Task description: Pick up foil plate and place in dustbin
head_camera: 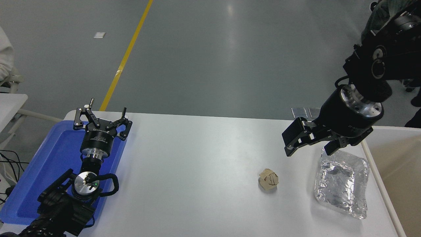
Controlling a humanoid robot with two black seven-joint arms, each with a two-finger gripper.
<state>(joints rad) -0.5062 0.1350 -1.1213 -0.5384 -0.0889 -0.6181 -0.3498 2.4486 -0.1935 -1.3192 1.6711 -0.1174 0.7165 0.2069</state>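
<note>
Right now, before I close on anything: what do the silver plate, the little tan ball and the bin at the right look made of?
The foil plate looks like thin aluminium foil: shiny, crinkled, mirror-like creases. The tan ball looks like crumpled matte paper, with folds and dark marks. The dustbin seems smooth beige plastic with a pale rounded rim, though only part shows.
</note>
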